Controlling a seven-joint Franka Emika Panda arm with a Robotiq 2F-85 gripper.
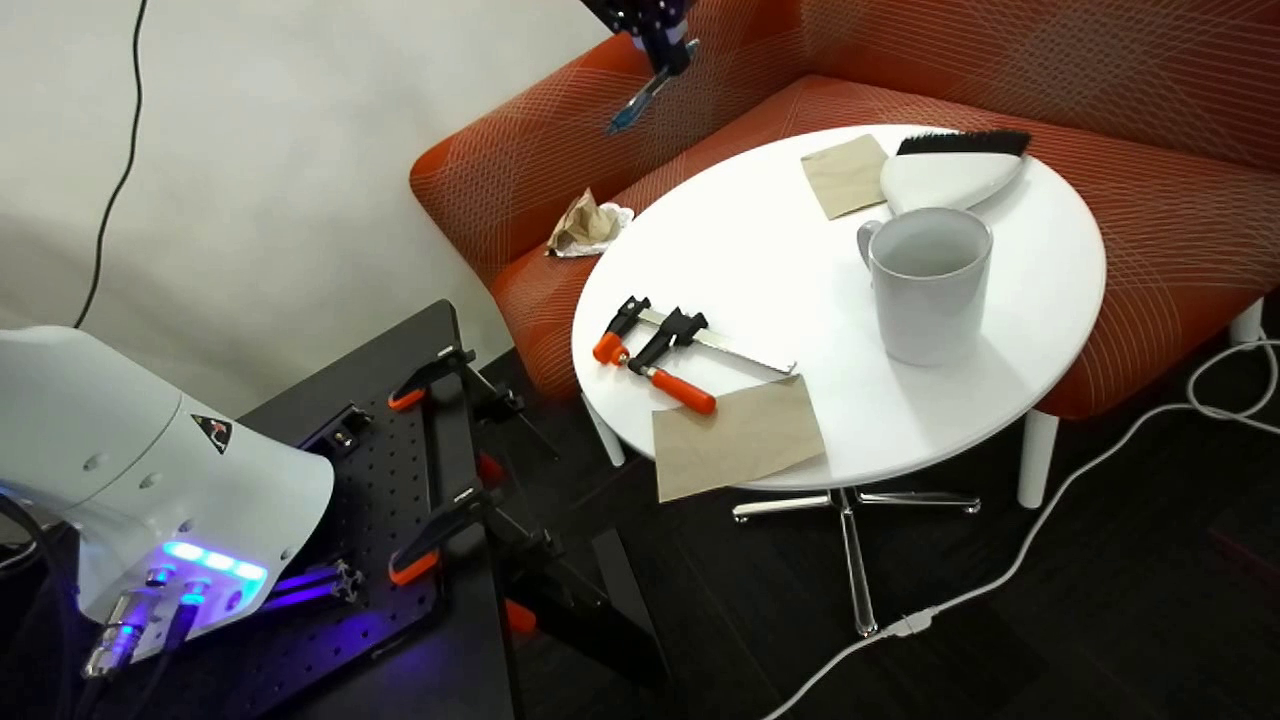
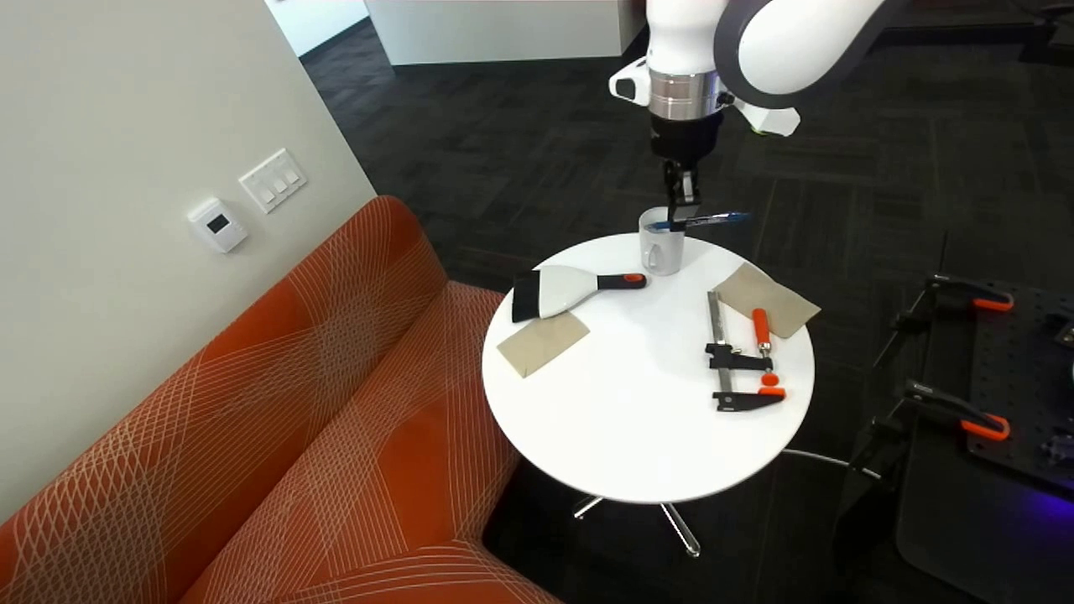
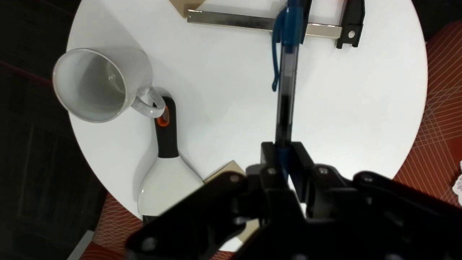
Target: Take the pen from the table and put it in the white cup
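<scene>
Your gripper (image 3: 283, 148): clamped on pen (image 3: 287, 79) near one end, pen clear of table (image 3: 223, 101). White cup (image 3: 104, 85): upright, near the brush's handle. Centre over mouth, tilt pen steeply, lower, release.

Blue-capped pen (image 3: 287, 88), white cup (image 1: 930, 300), crosshatched sofa (image 2: 336, 453)

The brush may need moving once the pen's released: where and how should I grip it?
Probably by its black handle, beside the white head, from above, closing across it: the handle is slim there, the head far wider, and the handle's end lies near the white cup.
</scene>
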